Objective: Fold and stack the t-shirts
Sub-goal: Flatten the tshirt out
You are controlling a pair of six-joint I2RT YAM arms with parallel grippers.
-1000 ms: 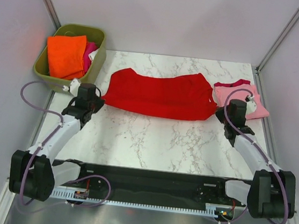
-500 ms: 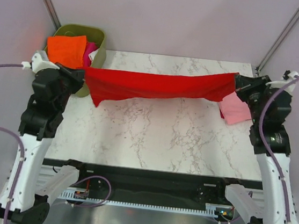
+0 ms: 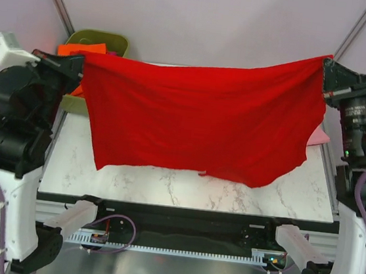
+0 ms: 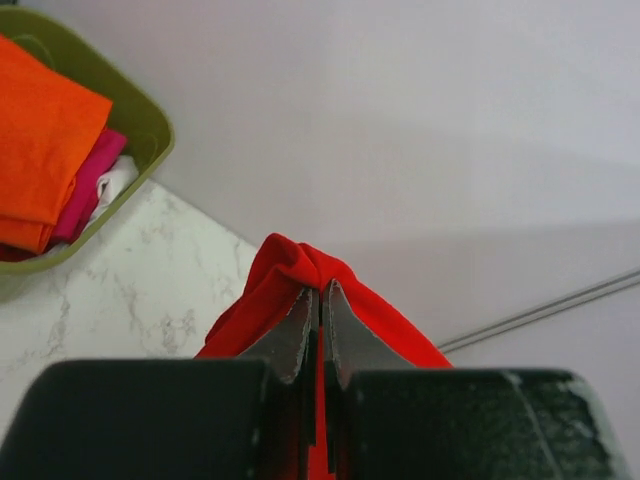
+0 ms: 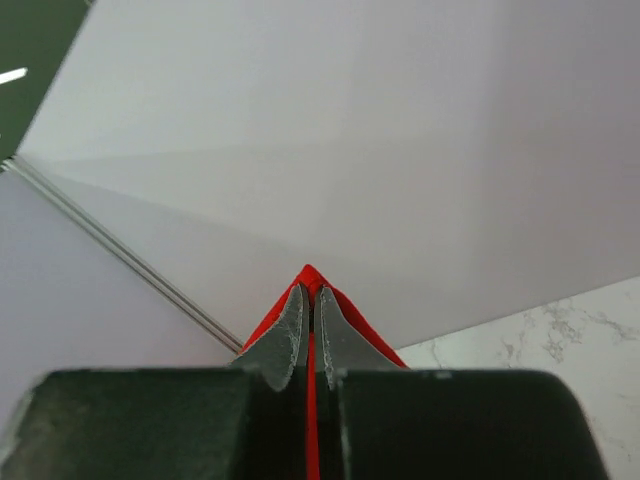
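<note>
The bright red t-shirt (image 3: 198, 116) hangs spread wide in the air above the marble table (image 3: 184, 187), stretched between both arms. My left gripper (image 3: 80, 64) is shut on its left upper corner; in the left wrist view the red cloth (image 4: 300, 268) bunches over the closed fingertips (image 4: 296, 325). My right gripper (image 3: 324, 66) is shut on the right upper corner, with red cloth (image 5: 310, 275) pinched at the tips in the right wrist view. A sliver of the pink t-shirt (image 3: 319, 135) peeks out behind the red one at the right.
The olive-green tub (image 3: 105, 38) stands at the back left, mostly behind the red shirt; the left wrist view shows orange cloth (image 4: 40, 140), magenta cloth (image 4: 92, 188) and white cloth in it. Grey walls enclose the table on three sides.
Both arms rose high and drew the red t-shirt off the table; it went from a stretched band to a wide hanging sheet. Both grippers stayed shut on its corners.
</note>
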